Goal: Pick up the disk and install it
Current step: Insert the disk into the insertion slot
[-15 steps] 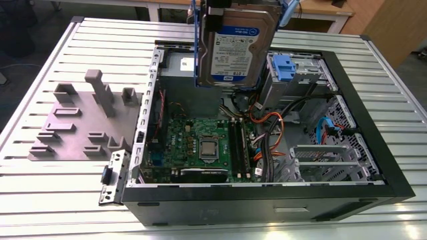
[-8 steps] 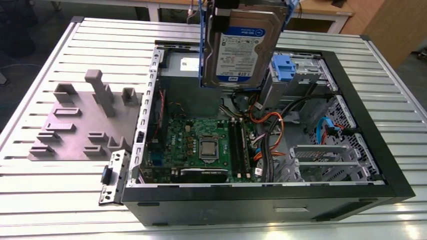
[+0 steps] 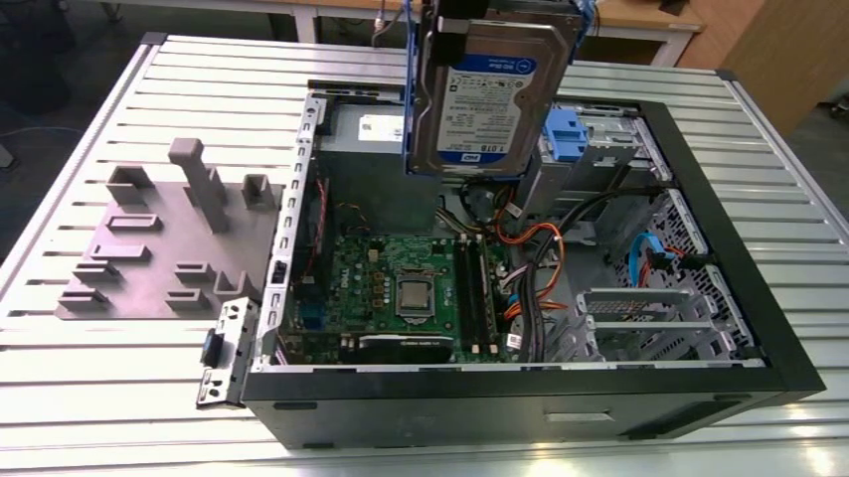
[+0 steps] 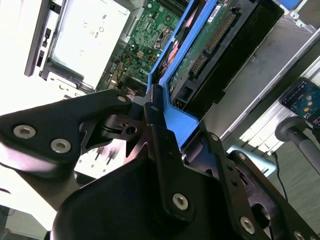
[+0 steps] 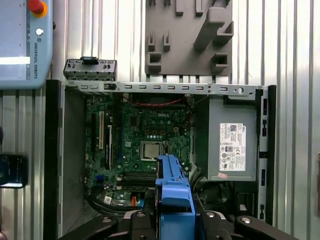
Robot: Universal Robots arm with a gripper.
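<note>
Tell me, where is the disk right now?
In the exterior view the disk hangs at top centre, held by the pincer above the open computer case.

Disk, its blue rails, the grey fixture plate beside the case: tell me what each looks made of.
The disk: bare metal body with a dull silver sheen and a glossy, paper-like label. The blue rails: probably moulded plastic, going by the uniform colour and soft shine. The grey fixture plate: matte, likely plastic, but I cannot be sure.

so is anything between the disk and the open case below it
Nothing solid that shows. The pincer holds the disk above the case, whose side is off. Loose orange cables lie inside, close to where it hangs.
</note>
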